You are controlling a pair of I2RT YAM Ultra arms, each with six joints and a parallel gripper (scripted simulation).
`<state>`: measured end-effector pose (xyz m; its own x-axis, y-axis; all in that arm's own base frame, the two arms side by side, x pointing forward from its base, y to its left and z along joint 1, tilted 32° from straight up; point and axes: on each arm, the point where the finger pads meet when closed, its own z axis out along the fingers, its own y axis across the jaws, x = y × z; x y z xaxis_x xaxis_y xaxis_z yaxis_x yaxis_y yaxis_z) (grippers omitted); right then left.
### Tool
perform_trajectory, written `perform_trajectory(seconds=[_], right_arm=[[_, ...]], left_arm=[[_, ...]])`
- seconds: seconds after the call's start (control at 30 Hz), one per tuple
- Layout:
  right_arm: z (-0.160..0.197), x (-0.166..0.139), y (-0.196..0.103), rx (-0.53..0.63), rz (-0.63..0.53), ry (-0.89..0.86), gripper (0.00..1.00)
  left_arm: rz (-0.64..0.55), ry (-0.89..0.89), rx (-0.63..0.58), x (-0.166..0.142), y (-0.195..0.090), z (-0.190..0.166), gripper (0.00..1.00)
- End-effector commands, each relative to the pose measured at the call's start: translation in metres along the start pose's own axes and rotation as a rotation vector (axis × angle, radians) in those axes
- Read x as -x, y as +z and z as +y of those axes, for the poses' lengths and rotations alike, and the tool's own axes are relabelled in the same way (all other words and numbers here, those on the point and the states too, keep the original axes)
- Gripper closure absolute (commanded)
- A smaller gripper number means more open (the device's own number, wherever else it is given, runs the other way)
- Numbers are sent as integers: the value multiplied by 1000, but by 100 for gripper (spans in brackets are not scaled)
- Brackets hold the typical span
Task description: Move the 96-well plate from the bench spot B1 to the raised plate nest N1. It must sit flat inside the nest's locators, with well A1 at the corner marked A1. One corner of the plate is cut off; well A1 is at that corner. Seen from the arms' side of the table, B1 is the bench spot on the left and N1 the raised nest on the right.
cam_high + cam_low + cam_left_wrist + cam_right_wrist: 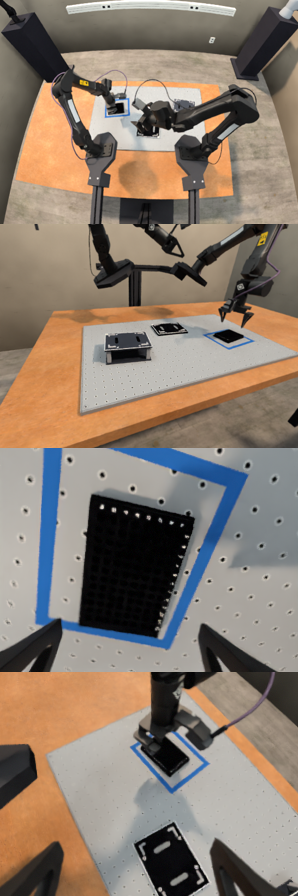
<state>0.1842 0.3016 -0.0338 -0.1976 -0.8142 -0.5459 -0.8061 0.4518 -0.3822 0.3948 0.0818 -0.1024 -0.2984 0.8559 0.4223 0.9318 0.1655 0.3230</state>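
The black 96-well plate (120,108) (228,335) (132,568) (173,760) lies flat on the bench inside the blue outline (240,345) (46,548). Its cut corner cannot be made out. My left gripper (232,324) (133,627) is open and empty, above the plate; in the left wrist view its fingertips stand either side of the plate's near end. The raised nest N1 (184,104) (127,342) stands on posts with an empty top; its A1 mark is not readable. My right gripper (138,846) is open and empty, high above the middle of the board.
A low black nest (148,134) (168,329) (169,859) with corner locators lies on the grey perforated board (128,145) (164,366) between the plate and N1. The right arm hangs over it. The orange table (65,175) (41,393) surrounds the board.
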Motion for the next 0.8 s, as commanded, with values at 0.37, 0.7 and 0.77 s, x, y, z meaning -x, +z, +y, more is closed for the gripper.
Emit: perform_trajectory(seconds=[0.37, 0.7, 0.77], right_arm=[[-1, 14, 1, -3, -36, 16, 0], [-1, 14, 1, -3, -36, 16, 0], [-1, 14, 1, -3, -36, 16, 0]], left_arm=[[10, 119, -23, 15, -1, 10, 0], [7, 115, -15, 18, 11, 12, 0], [6, 115, -16, 19, 14, 12, 0]])
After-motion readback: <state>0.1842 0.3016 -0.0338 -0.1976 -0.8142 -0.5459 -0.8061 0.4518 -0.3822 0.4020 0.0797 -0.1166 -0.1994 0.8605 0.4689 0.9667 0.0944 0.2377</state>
